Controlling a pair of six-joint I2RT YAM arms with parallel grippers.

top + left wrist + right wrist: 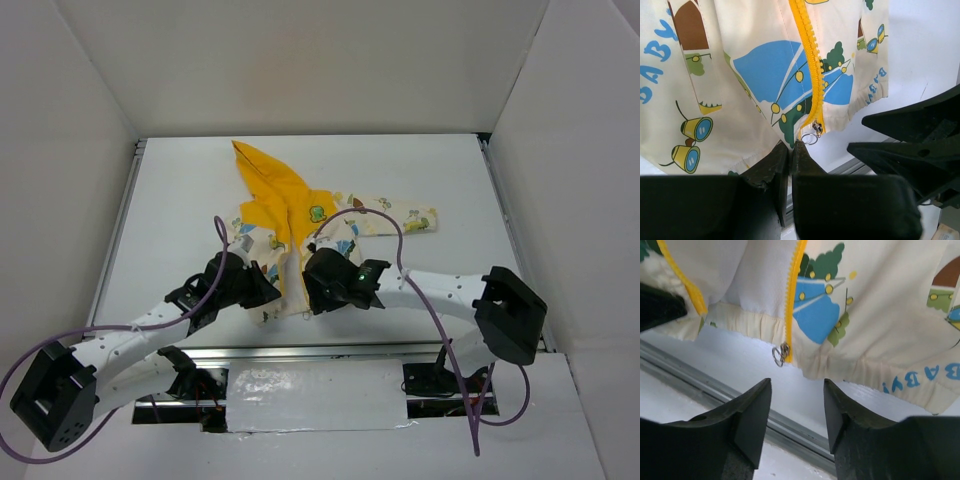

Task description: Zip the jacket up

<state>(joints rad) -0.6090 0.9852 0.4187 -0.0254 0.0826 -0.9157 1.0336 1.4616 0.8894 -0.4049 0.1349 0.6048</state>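
Jacket (300, 215) lies flat mid-table, cream with cartoon prints. The yellow hood (265, 175) points to the far left and one sleeve (400, 218) is stretched out to the right. The hem sits close to the near edge of the table (180, 200).

A yellow zipper strip (810, 60) runs down the front to the hem. The slider (785, 350) is at the very bottom of that strip, and its small metal ring (777, 356) hangs just past the hem. The right wrist view shows a second yellow strip off to the left, apart from the first, so the front is not closed there.

Left gripper (791, 147): fingers pressed together at the hem, just left of the slider, and they look pinched on the fabric edge. The ring is just beside the fingertips, not between them.

Right gripper (796, 385): fingers stand apart with nothing between them. It sits low over the table just near of the hem. The slider and ring lie slightly beyond the gap, toward the left finger, clear of both pads.

From above, both claws sit side by side at the near hem, the left on the left panel and the right just right of the zipper line.

A metal rail (715, 385) runs along the near table edge under the right gripper. A purple cable (400, 250) loops from the right arm over the jacket's right side.
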